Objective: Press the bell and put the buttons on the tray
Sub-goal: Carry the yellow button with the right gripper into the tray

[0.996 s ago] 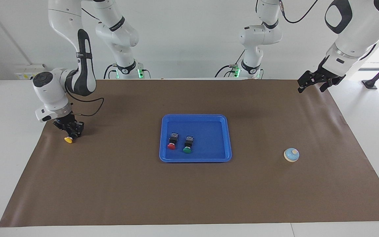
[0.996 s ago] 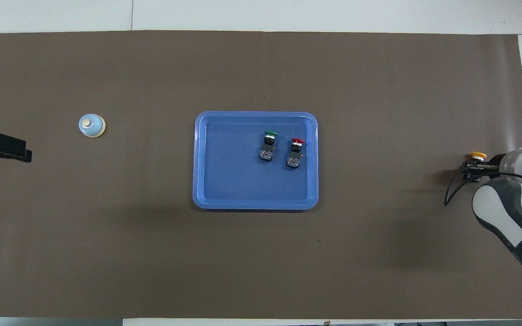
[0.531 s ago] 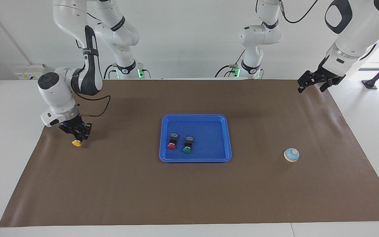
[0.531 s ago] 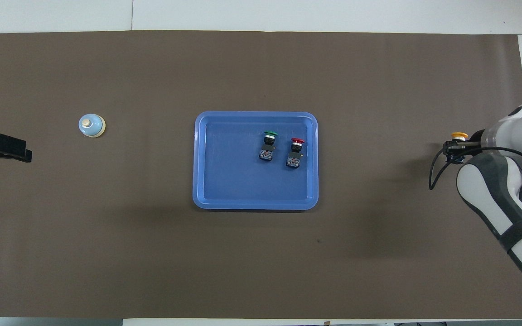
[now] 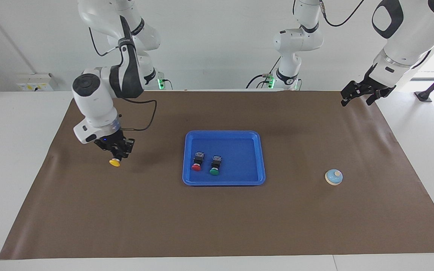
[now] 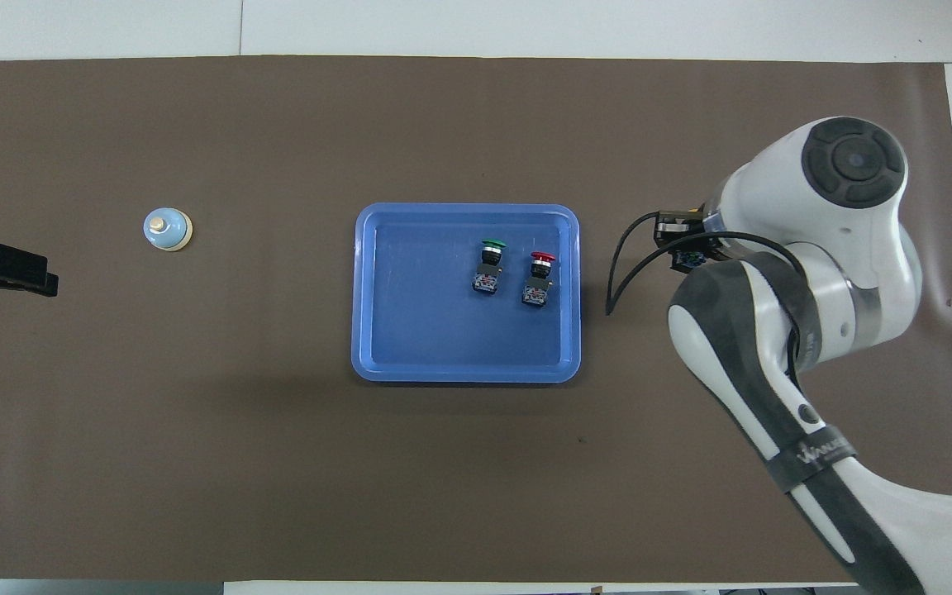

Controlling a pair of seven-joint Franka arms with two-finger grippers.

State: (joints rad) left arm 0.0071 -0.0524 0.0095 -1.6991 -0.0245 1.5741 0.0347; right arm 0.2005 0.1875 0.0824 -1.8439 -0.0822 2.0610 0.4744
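Yellow button (image 5: 114, 162) clamped in right hand (image 5: 117, 153).

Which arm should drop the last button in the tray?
Right. Its claw already holds the yellow button in the air close to the tray; the left claw waits, open, at the mat's edge.

Glossy white arm (image 5: 96, 101) segments, black joint caps and bands, looping black cables, green base lights

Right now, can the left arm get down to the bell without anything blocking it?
Probably yes. The bell stands alone on the brown mat at the left arm's end of the table, with nothing beside it. The left gripper hangs empty, jaws open, over the mat's edge; the tray lies well aside.
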